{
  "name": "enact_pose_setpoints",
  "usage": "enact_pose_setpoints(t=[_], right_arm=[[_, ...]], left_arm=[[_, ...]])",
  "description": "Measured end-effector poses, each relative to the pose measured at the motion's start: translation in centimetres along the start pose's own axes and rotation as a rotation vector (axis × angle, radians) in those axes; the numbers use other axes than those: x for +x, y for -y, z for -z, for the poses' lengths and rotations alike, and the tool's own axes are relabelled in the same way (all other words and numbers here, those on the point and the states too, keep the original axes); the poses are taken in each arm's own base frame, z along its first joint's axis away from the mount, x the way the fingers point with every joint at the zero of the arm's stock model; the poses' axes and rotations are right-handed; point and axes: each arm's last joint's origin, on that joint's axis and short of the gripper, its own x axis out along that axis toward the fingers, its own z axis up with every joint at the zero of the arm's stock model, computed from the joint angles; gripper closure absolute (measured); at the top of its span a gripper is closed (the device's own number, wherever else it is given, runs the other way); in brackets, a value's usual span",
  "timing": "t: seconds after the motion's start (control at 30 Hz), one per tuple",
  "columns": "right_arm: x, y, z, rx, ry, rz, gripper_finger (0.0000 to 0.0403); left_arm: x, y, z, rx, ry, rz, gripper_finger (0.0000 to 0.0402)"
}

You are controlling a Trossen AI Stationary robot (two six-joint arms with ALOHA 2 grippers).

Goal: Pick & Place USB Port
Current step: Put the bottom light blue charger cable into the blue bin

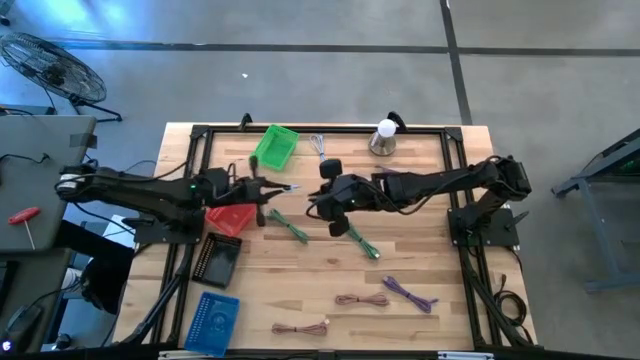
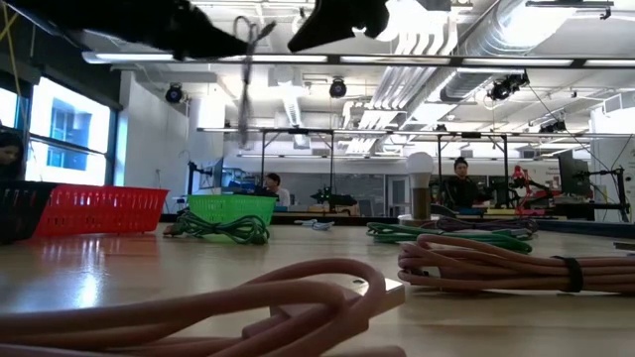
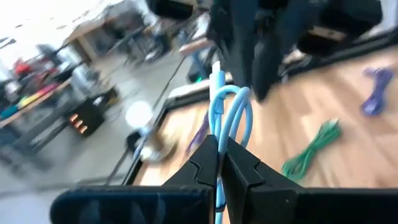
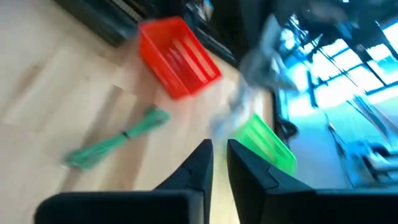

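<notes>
Left gripper (image 3: pixel 219 163) is clamped on a light-blue cable (image 3: pixel 229 112), glossy round cord folded into a loop with a pale plug end sticking up past the dark wedge-shaped fingertips. High view puts that gripper (image 1: pixel 262 187) above the table (image 1: pixel 300 280) between the green basket (image 1: pixel 274 146) and the red basket (image 1: pixel 232 218), cable off the surface. Low view: thin cable (image 2: pixel 245 59) hangs from the dark arm overhead.

Right gripper (image 4: pixel 219 163): fingers stand a narrow gap apart, nothing between them. High view has it (image 1: pixel 322 205) just beside the left one, over bare wood planks.

Baskets are slatted plastic, rectangular. Green coiled cables (image 1: pixel 292 229) lie flat near the red basket; pink cable bundle (image 2: pixel 496 263) with a dark strap sits at the near table edge, purple cable (image 1: pixel 408 292) apart from it.
</notes>
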Motion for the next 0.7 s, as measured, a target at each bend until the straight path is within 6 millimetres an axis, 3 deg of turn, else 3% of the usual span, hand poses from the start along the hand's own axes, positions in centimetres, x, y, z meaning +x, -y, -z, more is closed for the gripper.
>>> enact_pose_setpoints(t=[0.2, 0.5, 0.7], right_arm=[[0.1, 0.3, 0.5, 0.014, -0.028, -0.009, 0.0354], [0.5, 1.1, 1.0, 0.047, -0.004, -0.068, 0.0376], [0.5, 1.1, 1.0, 0.05, 0.012, -0.094, 0.0388]], left_arm=[[-4.8, 0.9, -0.4, -0.094, -0.118, -0.042, 0.0401], [-8.6, 5.2, -0.7, -0.089, -0.143, 0.287, 0.0401], [-10.0, 7.2, -4.6, -0.129, -0.233, 0.311, 0.0401]])
